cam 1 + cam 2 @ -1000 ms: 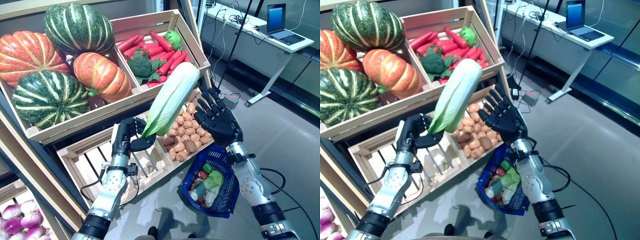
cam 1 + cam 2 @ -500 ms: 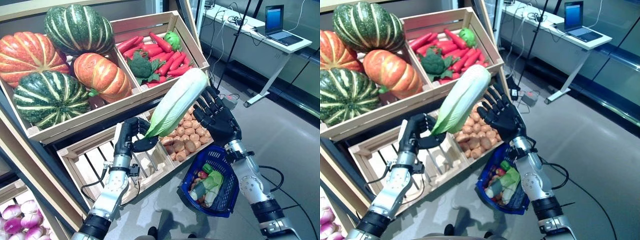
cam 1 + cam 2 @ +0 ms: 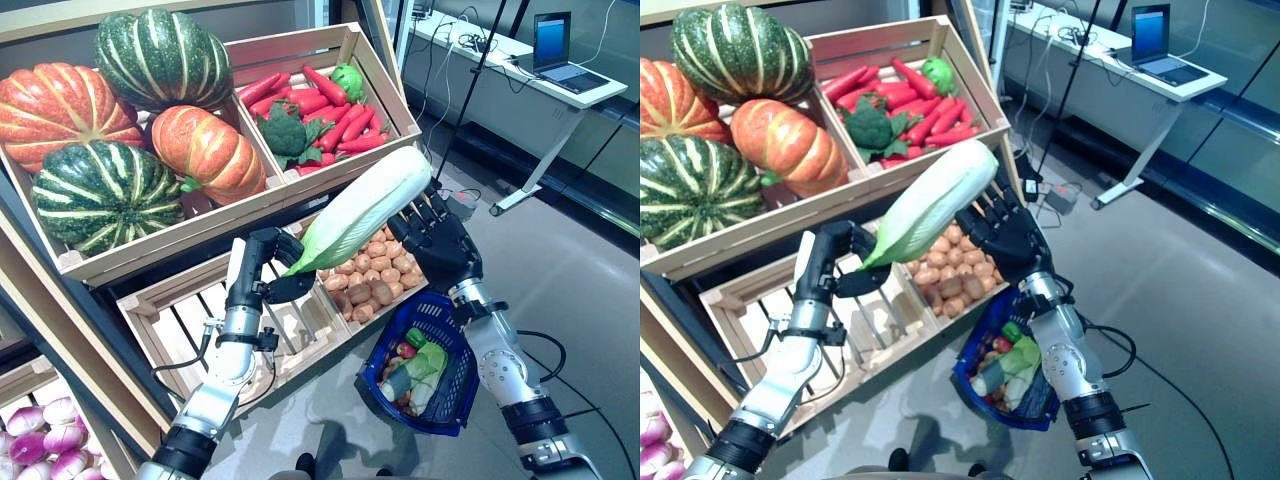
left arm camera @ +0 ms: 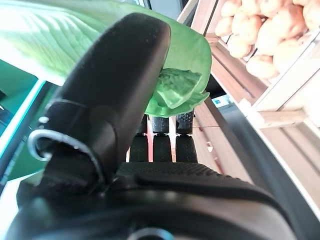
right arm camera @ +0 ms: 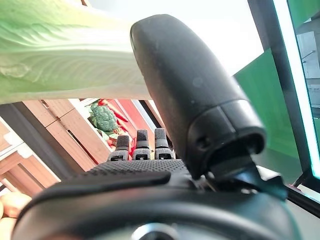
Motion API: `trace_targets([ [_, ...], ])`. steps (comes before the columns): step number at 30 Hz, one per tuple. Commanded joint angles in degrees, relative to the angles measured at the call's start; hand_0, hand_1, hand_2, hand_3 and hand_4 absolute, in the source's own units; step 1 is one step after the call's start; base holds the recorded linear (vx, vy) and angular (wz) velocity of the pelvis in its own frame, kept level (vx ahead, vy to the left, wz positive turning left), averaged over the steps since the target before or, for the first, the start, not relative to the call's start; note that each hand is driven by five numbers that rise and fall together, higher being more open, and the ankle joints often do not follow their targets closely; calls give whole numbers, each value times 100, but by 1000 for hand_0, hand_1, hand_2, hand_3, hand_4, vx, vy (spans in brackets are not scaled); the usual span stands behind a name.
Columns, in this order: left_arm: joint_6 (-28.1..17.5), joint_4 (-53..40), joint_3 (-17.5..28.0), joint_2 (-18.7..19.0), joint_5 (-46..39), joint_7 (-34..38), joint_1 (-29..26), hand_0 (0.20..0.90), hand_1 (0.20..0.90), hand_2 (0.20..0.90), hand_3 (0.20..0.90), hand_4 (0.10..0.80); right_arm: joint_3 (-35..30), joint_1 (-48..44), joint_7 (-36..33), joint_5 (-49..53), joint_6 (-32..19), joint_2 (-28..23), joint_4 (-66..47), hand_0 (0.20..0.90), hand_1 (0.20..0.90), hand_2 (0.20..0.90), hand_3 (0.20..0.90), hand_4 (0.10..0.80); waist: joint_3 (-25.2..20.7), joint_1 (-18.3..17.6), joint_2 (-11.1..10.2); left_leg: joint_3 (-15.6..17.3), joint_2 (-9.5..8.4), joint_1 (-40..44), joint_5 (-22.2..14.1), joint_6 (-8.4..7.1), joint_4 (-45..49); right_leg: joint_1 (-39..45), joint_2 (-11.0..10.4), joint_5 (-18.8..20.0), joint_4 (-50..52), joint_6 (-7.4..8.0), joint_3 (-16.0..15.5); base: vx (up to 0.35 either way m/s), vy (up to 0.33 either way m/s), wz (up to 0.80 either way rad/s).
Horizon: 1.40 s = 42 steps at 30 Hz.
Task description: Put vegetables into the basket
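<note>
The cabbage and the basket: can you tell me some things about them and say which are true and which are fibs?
1. The left hand holds the cabbage by its leafy end. True.
2. The cabbage lies inside the basket. False: it is up in the air above the potatoes.
3. The basket is blue and has vegetables in it. True.
4. The right hand is shut in a fist. False: its fingers are straight, beside the cabbage.

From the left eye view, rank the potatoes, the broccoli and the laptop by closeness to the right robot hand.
Measured from the right robot hand:
1. Potatoes: in the lower crate, right beside it.
2. Broccoli: upper crate, up and to its left.
3. Laptop: on the desk, far behind to the right.
</note>
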Motion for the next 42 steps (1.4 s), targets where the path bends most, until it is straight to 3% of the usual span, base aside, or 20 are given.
trace_targets([
  [1, -1022, -21, -248, 200, 481, 242, -1140, 300, 300, 300, 300, 400, -355, -866, 218, 438, -320, 130, -31, 900, 900, 900, 900, 800, -585, -7, 13, 154, 5, 204, -778, 64, 5, -43, 131, -63, 3, -332, 214, 0, 0, 0],
  [26, -1492, 501, -899, 677, 2080, 863, -1101, 300, 300, 300, 300, 400, -499, -1042, 752, 1829, 3, 365, -138, 900, 900, 900, 900, 800, -624, -26, 19, 202, 24, 193, -771, 66, 5, -70, 133, -54, 3, -307, 323, 1, 0, 0],
  [29, -1448, 506, -996, 687, 1826, 660, -1129, 300, 300, 300, 300, 400, -469, -1055, 873, 1844, 4, 415, -125, 900, 900, 900, 900, 800, -616, -23, 20, 193, 22, 182, -771, 69, 5, -81, 134, -57, 3, -302, 338, 13, -6, -4],
  [33, -1327, 708, -1015, 473, 334, -509, -977, 300, 300, 300, 300, 400, -421, -1100, 1206, 1856, 43, 419, -146, 900, 900, 900, 900, 800, -599, -16, 16, 196, 25, 194, -775, 71, 5, -74, 140, -62, 3, -306, 352, 4, -2, -1],
  [42, -1320, 639, -968, 357, -119, -940, -786, 300, 300, 300, 300, 400, -454, -1154, 1162, 1820, 208, 304, -95, 900, 900, 900, 900, 800, -564, 8, 1, 187, 30, 204, -777, 68, 5, -60, 145, -70, 3, -312, 358, 0, 0, 0],
])
